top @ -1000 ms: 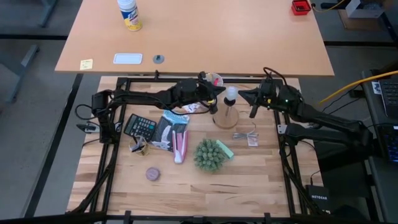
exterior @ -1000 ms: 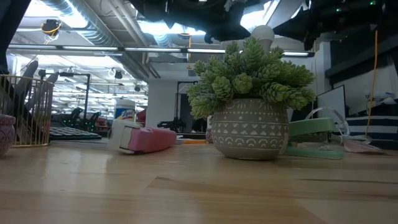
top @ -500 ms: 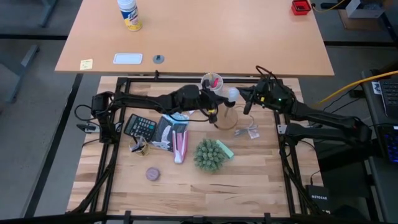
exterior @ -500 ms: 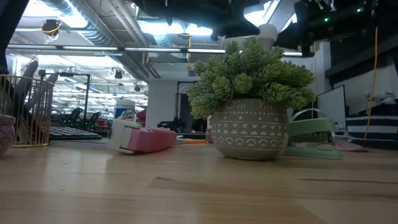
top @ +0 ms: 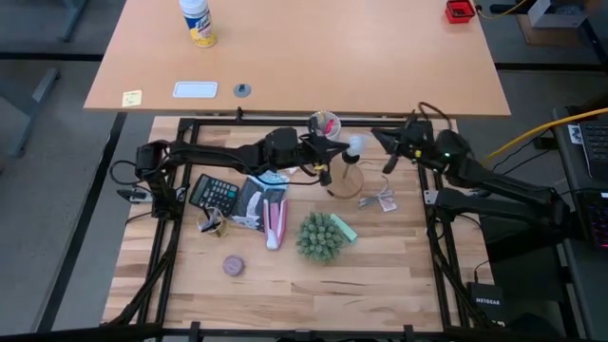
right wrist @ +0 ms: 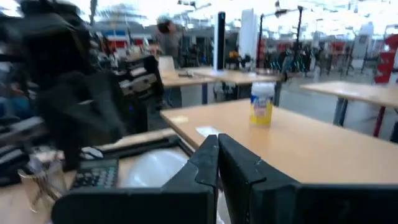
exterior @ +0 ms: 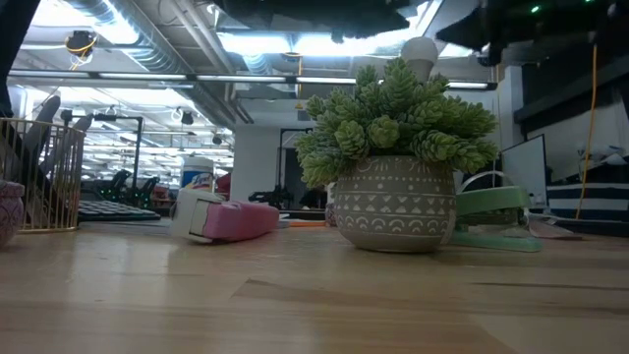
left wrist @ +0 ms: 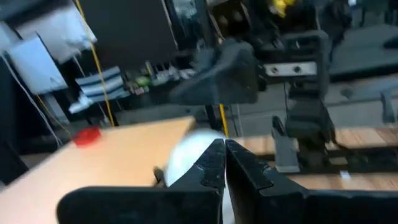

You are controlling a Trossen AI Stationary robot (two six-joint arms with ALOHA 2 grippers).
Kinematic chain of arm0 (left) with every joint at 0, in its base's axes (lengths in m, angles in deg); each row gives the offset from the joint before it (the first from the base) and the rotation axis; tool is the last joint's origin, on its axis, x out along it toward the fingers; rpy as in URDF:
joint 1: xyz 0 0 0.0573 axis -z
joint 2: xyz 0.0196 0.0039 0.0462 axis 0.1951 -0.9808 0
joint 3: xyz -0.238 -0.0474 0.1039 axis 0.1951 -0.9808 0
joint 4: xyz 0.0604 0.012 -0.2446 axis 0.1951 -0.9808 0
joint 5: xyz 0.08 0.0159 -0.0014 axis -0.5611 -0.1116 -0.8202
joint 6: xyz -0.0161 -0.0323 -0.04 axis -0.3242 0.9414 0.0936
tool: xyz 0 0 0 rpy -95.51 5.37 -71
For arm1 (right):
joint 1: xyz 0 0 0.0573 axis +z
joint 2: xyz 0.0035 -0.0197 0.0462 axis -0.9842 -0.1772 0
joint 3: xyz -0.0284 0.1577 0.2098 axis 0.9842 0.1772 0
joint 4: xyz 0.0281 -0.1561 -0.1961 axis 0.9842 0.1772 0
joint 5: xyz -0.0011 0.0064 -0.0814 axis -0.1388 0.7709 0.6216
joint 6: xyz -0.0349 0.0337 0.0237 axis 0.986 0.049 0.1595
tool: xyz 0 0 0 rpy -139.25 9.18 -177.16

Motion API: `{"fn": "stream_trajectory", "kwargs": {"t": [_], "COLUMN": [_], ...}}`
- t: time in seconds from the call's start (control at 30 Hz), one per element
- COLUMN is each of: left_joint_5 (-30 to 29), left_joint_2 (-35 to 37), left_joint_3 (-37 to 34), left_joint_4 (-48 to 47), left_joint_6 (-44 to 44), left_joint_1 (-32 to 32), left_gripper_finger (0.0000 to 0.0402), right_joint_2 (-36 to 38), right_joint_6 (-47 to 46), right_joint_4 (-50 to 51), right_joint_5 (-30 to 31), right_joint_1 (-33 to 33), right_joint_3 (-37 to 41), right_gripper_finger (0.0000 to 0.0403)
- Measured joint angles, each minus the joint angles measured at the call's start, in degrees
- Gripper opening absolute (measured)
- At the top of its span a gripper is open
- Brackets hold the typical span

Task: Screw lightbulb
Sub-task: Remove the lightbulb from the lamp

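Lightbulb (top: 354, 145) stands upright on its wooden base at bench rear, between both arms; left gripper (top: 326, 169) and right gripper (top: 385, 163) flank it, jaws clenched, empty, neither gripping it.

Open-plan robotics lab: exposed ceiling ducts (exterior: 147, 34), rows of far workbenches (right wrist: 348, 90), a framed wooden test table (top: 285, 285).
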Motion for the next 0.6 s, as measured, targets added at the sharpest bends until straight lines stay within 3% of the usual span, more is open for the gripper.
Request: {"fn": "stream_trajectory", "kwargs": {"t": [0.27,0.43,0.6], "left_joint_5": [-2.6,-2.6,0.9], "left_joint_2": [0.5,-0.3,-0.5], "left_joint_3": [0.0,0.0,0.0], "left_joint_4": [2.5,-0.9,-2.7], "left_joint_6": [-0.3,4.2,4.7], "left_joint_1": [-2.9,-5.3,-5.7], "left_gripper_finger": [0.0005,0.0005,0.0005], "right_joint_2": [8.6,6.1,2.6], "right_joint_6": [-6.3,-8.0,-7.6], "right_joint_4": [8.0,7.9,6.2], "right_joint_5": [-5.7,-7.4,-2.4], "right_joint_1": [0.1,1.2,3.5], "right_joint_3": [0.0,1.8,2.6], "right_gripper_finger": [0.0017,0.0017,0.0017]}}
